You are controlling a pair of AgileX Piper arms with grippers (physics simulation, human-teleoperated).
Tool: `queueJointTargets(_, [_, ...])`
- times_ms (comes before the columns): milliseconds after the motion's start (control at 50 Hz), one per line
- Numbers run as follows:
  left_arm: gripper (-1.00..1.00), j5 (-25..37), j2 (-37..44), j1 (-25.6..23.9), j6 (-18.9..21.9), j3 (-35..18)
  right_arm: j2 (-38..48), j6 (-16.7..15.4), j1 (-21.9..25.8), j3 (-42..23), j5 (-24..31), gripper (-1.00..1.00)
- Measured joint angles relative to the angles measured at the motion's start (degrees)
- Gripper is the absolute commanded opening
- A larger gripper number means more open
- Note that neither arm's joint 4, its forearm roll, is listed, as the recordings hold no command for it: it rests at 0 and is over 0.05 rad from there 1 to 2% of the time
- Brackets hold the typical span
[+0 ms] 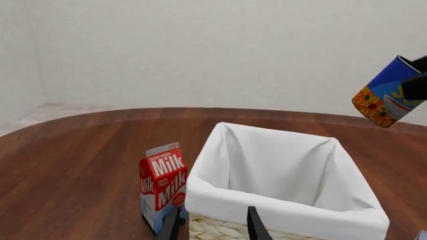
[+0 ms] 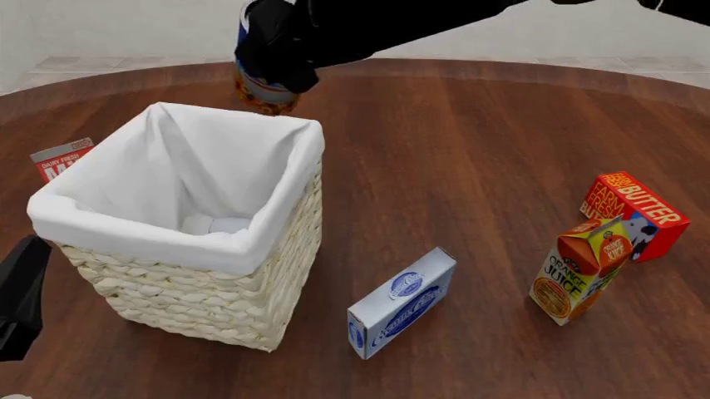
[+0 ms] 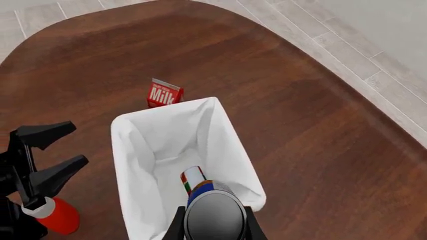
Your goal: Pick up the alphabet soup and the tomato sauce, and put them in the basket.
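arms: all black, smooth, shiny | right gripper (image 2: pixel 278 58): chunky black block w/ 2 thin black fingers (image 3: pixel 175 227) | left gripper (image 1: pixel 212 225): 2 flat black fingers, pointy tips | red + white round bit by it

The light is bright, soft and even in all three pictures, with only faint shadows under the basket (image 2: pixel 222 291) and boxes, a gentle shine on the brown table (image 2: pixel 477 150), and everything looks sharp, not blurry.
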Motion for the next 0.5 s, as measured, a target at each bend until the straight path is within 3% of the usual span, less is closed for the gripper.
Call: queueJointTargets(500, [1.0, 0.0, 0.0, 0.0, -0.1, 0.0, 1.9, 0.7, 2.6, 0.0, -1.2, -1.0])
